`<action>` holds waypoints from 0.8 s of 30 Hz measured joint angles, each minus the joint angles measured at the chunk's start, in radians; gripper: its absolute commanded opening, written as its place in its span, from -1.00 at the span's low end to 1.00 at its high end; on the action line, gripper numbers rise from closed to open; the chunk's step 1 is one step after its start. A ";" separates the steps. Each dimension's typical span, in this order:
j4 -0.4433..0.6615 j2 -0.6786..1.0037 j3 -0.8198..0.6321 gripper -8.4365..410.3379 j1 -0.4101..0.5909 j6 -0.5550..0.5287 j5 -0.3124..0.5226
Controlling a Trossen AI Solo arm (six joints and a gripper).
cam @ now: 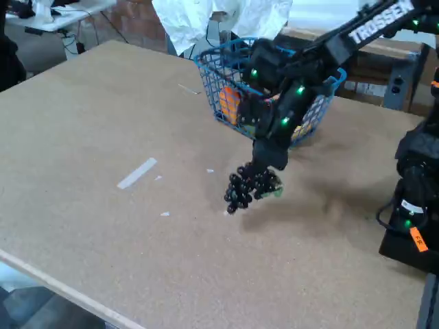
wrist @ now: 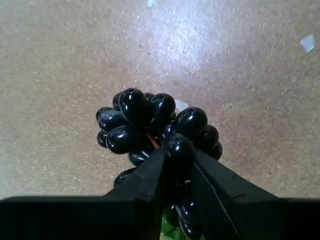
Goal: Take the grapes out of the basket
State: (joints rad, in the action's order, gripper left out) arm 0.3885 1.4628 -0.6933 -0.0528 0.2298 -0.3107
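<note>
The grapes (wrist: pixel 150 127) are a glossy black bunch held between my two black fingers, with a bit of green leaf (wrist: pixel 172 231) showing low between them. My gripper (wrist: pixel 177 172) is shut on the bunch. In the fixed view the grapes (cam: pixel 245 187) hang at the arm's tip just above the brown table, with the gripper (cam: pixel 266 171) above them. The blue wire basket (cam: pixel 218 88) stands behind, at the table's far side, apart from the bunch. Something orange lies inside it.
The brown table (cam: pixel 103 137) spreads wide to the left and front. A strip of white tape (cam: pixel 136 173) and small white scraps lie on it. The arm's black base (cam: pixel 411 205) stands at the right. Crumpled white plastic hangs behind the basket.
</note>
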 measured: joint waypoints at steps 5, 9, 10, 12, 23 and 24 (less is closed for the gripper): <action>-0.062 0.057 0.000 -0.83 -0.002 -0.020 0.000; -0.111 0.092 0.000 -0.56 -0.003 -0.047 -0.029; -0.120 0.099 0.000 -0.48 -0.003 -0.052 -0.037; -0.134 0.109 0.000 -0.32 -0.003 -0.064 -0.044; -0.179 0.113 0.000 0.11 -0.003 -0.131 -0.047; -0.180 0.113 0.000 0.11 -0.003 -0.130 -0.047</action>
State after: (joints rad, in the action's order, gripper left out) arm 0.2089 1.5757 -0.6937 -0.0555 0.0998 -0.3576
